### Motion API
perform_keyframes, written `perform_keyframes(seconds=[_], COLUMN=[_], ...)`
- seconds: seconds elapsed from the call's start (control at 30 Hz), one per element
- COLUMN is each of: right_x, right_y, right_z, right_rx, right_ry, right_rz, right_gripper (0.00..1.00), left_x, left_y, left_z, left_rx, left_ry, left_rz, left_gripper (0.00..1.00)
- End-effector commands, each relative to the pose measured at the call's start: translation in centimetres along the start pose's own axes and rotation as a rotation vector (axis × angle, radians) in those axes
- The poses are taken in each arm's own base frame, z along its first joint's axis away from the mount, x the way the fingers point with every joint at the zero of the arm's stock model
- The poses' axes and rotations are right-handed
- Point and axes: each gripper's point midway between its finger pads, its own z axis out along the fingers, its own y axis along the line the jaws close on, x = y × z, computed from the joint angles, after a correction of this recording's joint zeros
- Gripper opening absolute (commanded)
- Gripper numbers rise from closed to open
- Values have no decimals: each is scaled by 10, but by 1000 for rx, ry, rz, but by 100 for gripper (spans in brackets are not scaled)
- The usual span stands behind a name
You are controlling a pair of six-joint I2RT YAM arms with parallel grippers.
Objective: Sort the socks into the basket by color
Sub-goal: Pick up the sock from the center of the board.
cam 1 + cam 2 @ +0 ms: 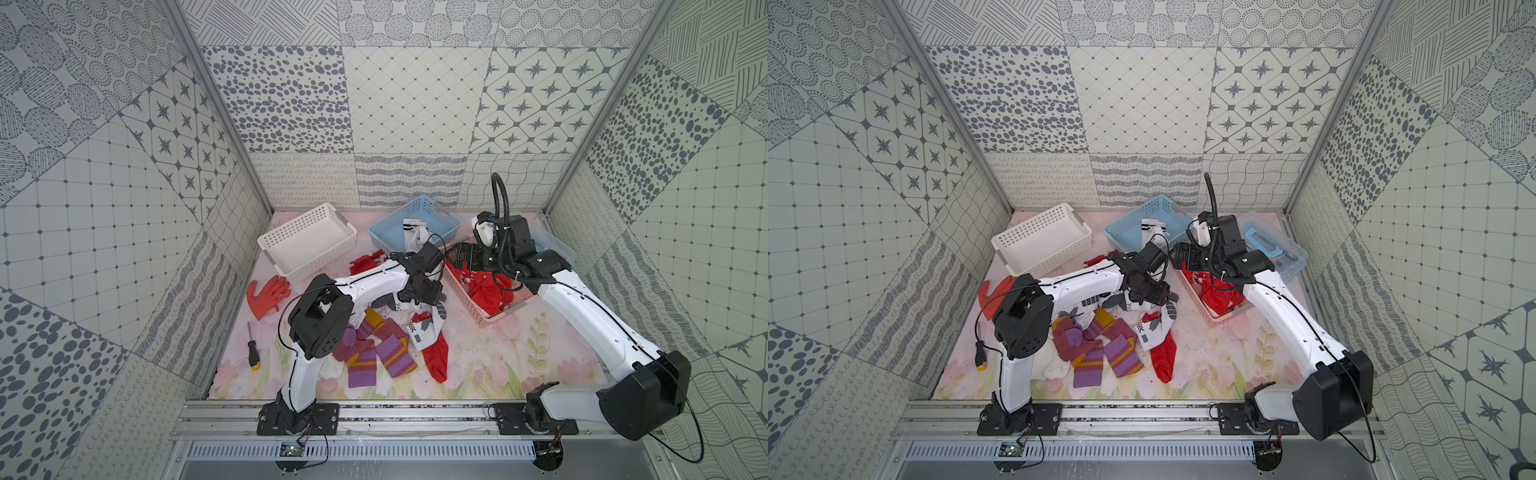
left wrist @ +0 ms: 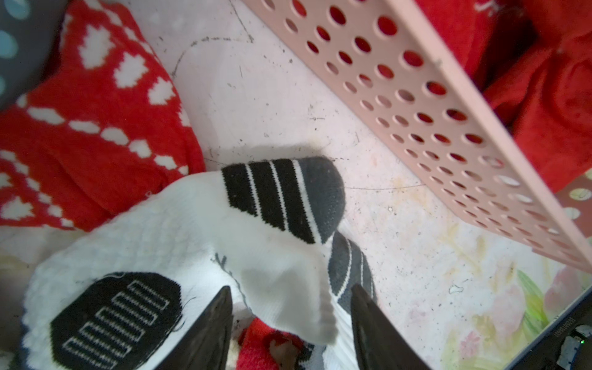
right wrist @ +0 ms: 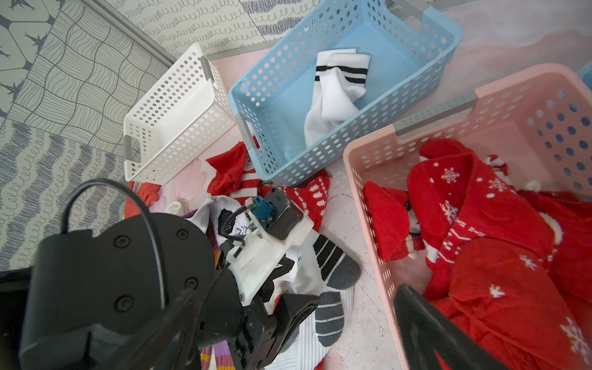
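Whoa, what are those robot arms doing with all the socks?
Two robot arms are sorting socks into baskets by color. The left gripper is down in the pile on the table, its jaws apart around a white sock with black stripes. The right gripper is open and empty over the edge of the pink basket, which holds red socks. The blue basket has white socks with black bands. The purple striped socks lie unsorted on the table.
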Motion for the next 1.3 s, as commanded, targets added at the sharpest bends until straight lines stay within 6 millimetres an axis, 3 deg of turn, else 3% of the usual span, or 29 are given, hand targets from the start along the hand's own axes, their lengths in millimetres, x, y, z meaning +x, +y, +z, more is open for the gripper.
perform_keyframes(seconds=[0.0,0.07,0.17,0.27,0.5,0.93,1.13,1.27], right_x=[-12,-13,-17,-22,-30,-25,-10,-1], right_y=[22,21,23,27,44,95,126,135], right_z=[-10,-10,-11,-12,-22,-39,-25,-9], right_rx=[-81,-76,-79,-91,-172,-469,-566,-580], right_ry=[-63,-66,-75,-83,-115,-155,-121,-104], right_rz=[-21,-19,-15,-17,-32,-178,-276,-312], right_gripper=[98,98,98,98,98,98,97,98], left_x=[12,17,20,16,2,-4,-4,-8], left_y=[-9,-7,-7,-5,3,22,13,7], left_z=[14,22,26,17,-39,-174,-208,-227], left_rx=[16,10,6,-6,-8,109,239,314], left_ry=[52,81,107,71,-48,-249,-290,-332], left_rz=[19,16,26,36,24,41,83,91], left_gripper=[58,52,18,0,0,0,0,0])
